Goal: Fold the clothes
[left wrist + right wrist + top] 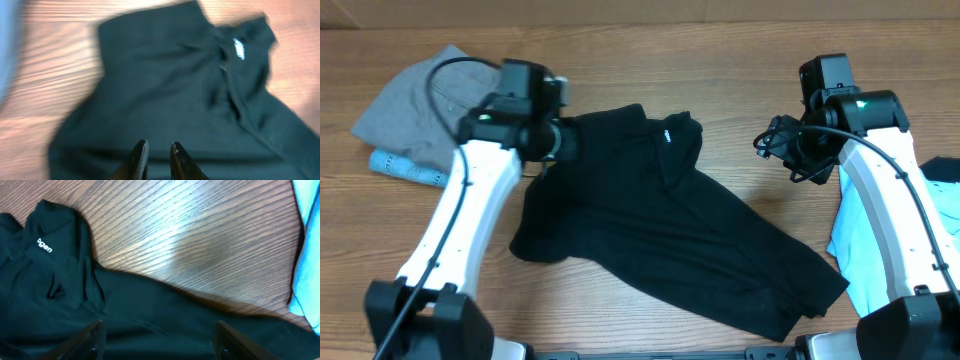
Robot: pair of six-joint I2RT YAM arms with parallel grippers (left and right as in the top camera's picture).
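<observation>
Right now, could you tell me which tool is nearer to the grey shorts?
Left. The left tool hangs beside the grey shorts, at the edge of the black trousers; the right tool is on their far side.

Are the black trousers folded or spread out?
Spread out: the black trousers stretch long across the table, only bunched near the white logo.

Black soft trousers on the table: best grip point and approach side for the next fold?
Probably the leg ends of the long black soft trousers, taken from the right by the open right gripper. The legs lie flat and run down-right toward that arm, so the hem edge is exposed there. The waist end by the small white logo is bunched.
</observation>
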